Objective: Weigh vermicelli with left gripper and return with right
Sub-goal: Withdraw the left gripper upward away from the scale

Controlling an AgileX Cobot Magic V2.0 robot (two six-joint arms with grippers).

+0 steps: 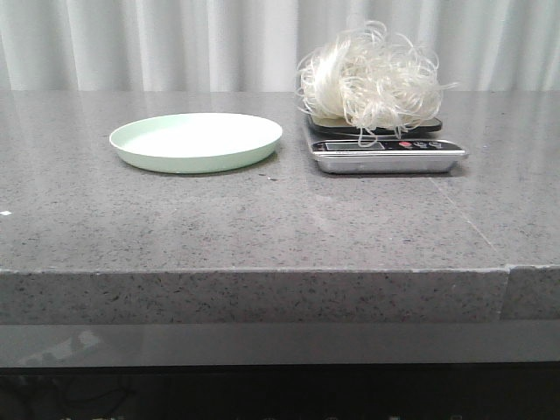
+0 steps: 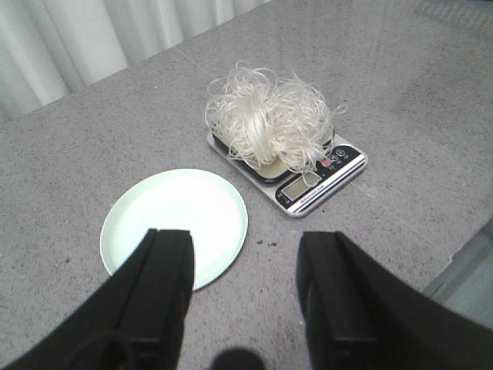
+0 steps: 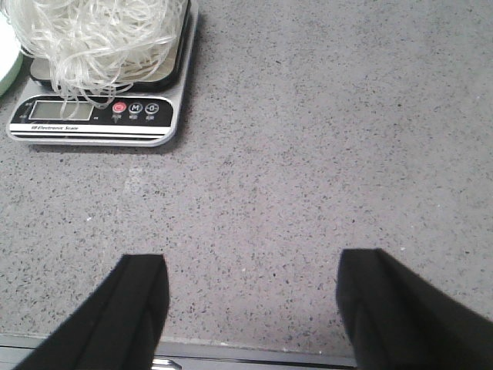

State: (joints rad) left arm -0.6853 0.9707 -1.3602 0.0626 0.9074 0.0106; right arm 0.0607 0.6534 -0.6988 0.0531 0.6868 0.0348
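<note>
The left pincer (image 2: 246,297) hangs above the grey speckled desk (image 2: 400,100), its two black fingers (image 2: 166,293) spread wide apart with nothing between them. One finger overlaps the near rim of the pale green plate (image 2: 173,216), which lies bare. Just beside the plate stands a small digital scale (image 2: 320,181), and the vermicelli (image 2: 266,116) sits heaped on its platform, loose strands drooping over the display. White curtains (image 2: 69,38) hang behind the desk.
</note>
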